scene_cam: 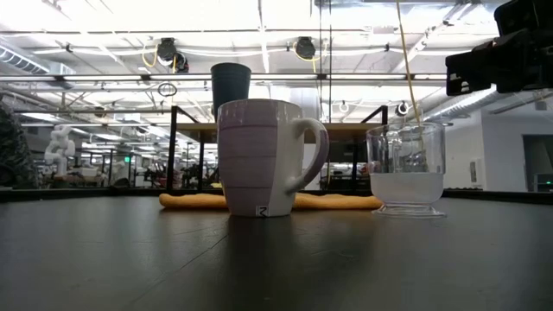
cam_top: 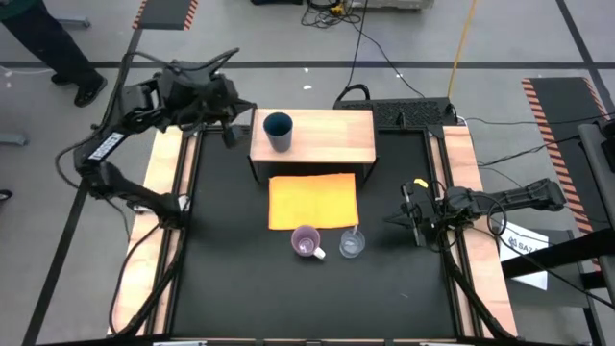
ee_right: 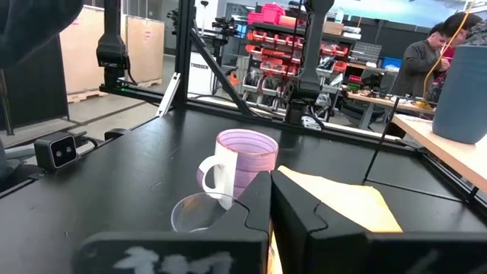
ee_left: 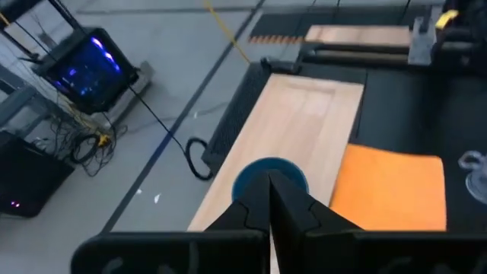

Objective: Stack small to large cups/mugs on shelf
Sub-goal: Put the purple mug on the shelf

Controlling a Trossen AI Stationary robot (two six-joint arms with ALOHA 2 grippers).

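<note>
Standing on the shelf [cam_top: 336,139] toward its left end, the tumbler [cam_top: 278,131] was already in place, while the mug [cam_top: 307,241] and the clear cup [cam_top: 352,243] sat upright on the table [cam_top: 231,269] just beside each other, the cup on the mug's right, at the near edge of the orange sheet [cam_top: 312,200]. The left gripper [cam_top: 229,133] hung just off the shelf's left end with its fingers pressed together and nothing between them. The right gripper [cam_top: 405,217] waited near the table's right edge, well apart from the cups, jaws likewise closed and empty.

The mug looked ceramic: probably stiff, fairly heavy, glazed and slippery, so a pinch across the rim wall opposite the handle seemed the safest hold. The clear cup appeared to be glass, likely stiff and apt to slide away if squeezed hard; a gentle grip on its rim would suit. The handleless tumbler offered only its smooth wall or rim.
</note>
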